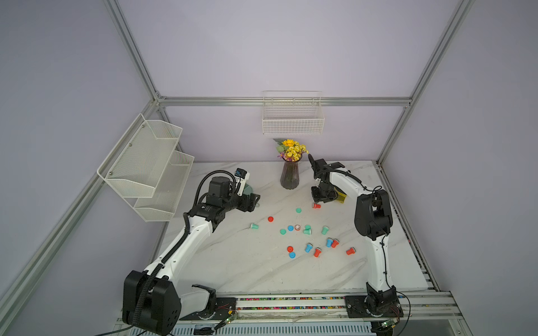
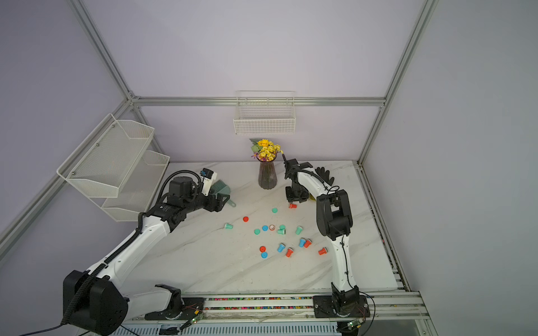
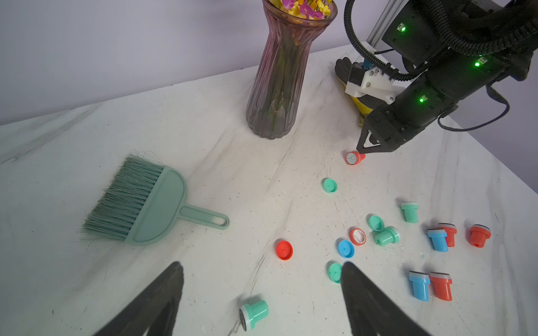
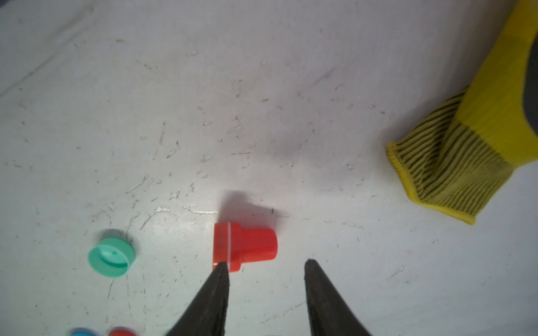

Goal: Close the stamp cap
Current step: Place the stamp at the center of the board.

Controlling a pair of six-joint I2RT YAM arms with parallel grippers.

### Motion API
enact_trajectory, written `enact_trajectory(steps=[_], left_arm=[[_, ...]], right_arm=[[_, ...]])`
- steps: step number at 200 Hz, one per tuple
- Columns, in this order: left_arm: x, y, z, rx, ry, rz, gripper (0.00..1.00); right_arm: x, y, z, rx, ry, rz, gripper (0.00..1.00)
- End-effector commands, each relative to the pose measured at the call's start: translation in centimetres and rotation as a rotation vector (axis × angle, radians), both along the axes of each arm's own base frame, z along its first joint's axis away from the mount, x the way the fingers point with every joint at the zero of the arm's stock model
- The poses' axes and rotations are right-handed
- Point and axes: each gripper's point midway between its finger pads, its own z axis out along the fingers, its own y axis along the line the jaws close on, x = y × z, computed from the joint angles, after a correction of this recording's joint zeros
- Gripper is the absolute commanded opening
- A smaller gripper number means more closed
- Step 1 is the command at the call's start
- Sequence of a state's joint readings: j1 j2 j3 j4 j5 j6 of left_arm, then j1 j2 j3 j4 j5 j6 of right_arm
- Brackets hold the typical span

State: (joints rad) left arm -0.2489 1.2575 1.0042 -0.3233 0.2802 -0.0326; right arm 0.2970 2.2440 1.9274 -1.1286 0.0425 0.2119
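Looks like between stamps: right gripper (image 4: 266, 262) open and empty by the red stamp (image 4: 244, 247) lying sideways on the table (image 4: 262, 116), left gripper (image 3: 262, 263) open too; next, go grab a loose cap (image 4: 112, 257).

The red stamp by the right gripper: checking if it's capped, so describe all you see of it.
The red stamp looks like smooth plastic: a narrow handle, a wider flange, a thin white line, then a red band, seemingly a fitted cap. Its end face, in the left wrist view, is pale with a round mark. It lies on its side on the white table. The right gripper stands beside it, jaws open, one tip at its wide end.
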Motion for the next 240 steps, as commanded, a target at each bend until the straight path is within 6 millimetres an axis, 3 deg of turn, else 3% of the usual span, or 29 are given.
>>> enact_trajectory(steps=[1, 133, 240], left_arm=[[0.3, -0.1, 2.8, -0.020, -0.075, -0.005, 0.84], [0.4, -0.1, 2.8, -0.018, -0.070, -0.007, 0.84], [0.5, -0.1, 2.5, -0.014, -0.062, -0.004, 0.84]], right_arm=[[-0.3, 0.1, -1.2, 0.009, 0.026, -0.005, 0.46], [-1.3, 1.9, -4.4, 0.110, 0.094, 0.011, 0.48], [-1.7, 2.6, -4.9, 0.145, 0.105, 0.016, 0.46]])
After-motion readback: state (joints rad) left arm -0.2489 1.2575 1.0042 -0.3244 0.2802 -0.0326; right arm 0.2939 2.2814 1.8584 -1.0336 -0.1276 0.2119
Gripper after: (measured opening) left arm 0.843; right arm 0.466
